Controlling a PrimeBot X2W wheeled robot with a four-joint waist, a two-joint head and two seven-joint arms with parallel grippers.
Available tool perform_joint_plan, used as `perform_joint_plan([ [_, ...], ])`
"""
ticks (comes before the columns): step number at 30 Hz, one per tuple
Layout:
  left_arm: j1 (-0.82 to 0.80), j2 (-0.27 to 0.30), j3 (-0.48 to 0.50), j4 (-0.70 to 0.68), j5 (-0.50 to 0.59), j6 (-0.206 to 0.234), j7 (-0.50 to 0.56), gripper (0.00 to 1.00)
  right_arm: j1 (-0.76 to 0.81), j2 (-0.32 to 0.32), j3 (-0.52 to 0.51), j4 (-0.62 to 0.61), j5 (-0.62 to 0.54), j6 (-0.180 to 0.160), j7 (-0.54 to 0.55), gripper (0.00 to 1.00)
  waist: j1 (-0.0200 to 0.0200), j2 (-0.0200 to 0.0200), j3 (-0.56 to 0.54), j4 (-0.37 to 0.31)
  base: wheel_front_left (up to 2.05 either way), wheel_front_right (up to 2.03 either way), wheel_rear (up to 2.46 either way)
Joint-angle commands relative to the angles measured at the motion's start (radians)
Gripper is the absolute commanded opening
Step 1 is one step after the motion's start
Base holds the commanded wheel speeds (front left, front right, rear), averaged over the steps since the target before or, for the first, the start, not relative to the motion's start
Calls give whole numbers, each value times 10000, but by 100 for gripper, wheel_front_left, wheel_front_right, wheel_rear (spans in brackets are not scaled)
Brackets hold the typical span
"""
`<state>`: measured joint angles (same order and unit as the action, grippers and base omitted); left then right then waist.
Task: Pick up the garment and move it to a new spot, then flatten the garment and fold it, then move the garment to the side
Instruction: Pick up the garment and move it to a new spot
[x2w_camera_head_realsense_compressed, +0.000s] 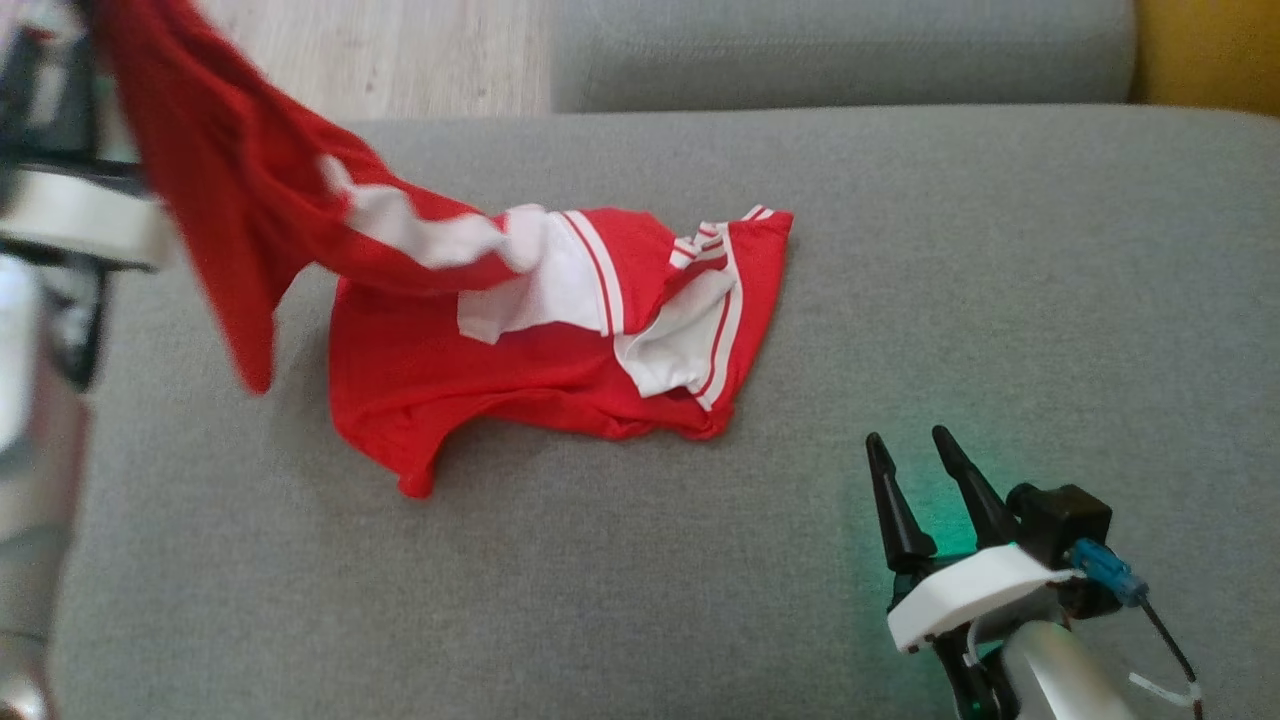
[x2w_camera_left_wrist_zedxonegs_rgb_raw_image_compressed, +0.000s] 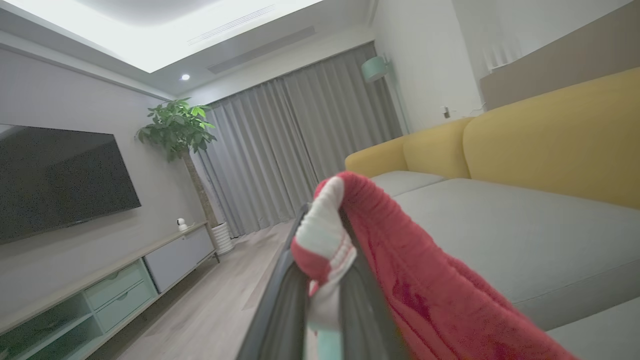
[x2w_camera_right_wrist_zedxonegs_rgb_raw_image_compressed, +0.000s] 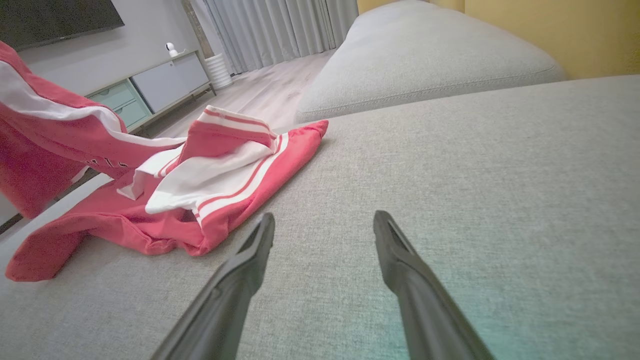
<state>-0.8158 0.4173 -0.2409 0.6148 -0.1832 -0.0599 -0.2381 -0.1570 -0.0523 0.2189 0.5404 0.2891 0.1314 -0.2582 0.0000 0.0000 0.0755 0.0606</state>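
Observation:
A red garment with white stripes lies crumpled on the grey sofa cushion, and one end of it is lifted up toward the top left. In the left wrist view my left gripper is shut on a bunched red and white edge of the garment, held in the air above the cushion's left edge. My right gripper is open and holds nothing, low over the cushion to the right of the garment; its fingers point toward the cloth, a short way off it.
A second grey cushion lies beyond this one, with the yellow sofa back on the right. Wooden floor shows past the cushion's far left corner. A TV, a low cabinet and a plant stand across the room.

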Motion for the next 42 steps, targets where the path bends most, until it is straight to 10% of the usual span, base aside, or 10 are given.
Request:
perform_joint_plan([
  [1,-537,686,523,-223,-90,111,6,0,-339,19,187,-324,-91,-7,-36,100,0,0,163,62,0,0,0],
  [12,-557,1935,1747,-118,-482,948,-101,0,-607,-21,41,-341,-540,-7,-36,100,0,0,1019,250,0,0,0],
  [24,-374,2626,2902,-465,-381,2816,-203,0,-851,-124,56,-440,-574,-7,-36,100,0,0,1588,442,0,0,0],
  [39,1299,1459,2917,1744,-1626,2313,750,0,-1346,-223,320,-676,-533,-7,-36,100,0,0,2335,229,0,0,0],
  [41,1513,1316,3063,2182,-1869,2256,696,100,-1375,-262,313,-692,-512,-7,-36,100,0,0,2377,189,0,0,0],
  [42,1576,1264,3115,2348,-1969,2200,650,100,-1385,-286,304,-695,-502,-7,-36,100,0,0,2386,175,0,0,0],
])
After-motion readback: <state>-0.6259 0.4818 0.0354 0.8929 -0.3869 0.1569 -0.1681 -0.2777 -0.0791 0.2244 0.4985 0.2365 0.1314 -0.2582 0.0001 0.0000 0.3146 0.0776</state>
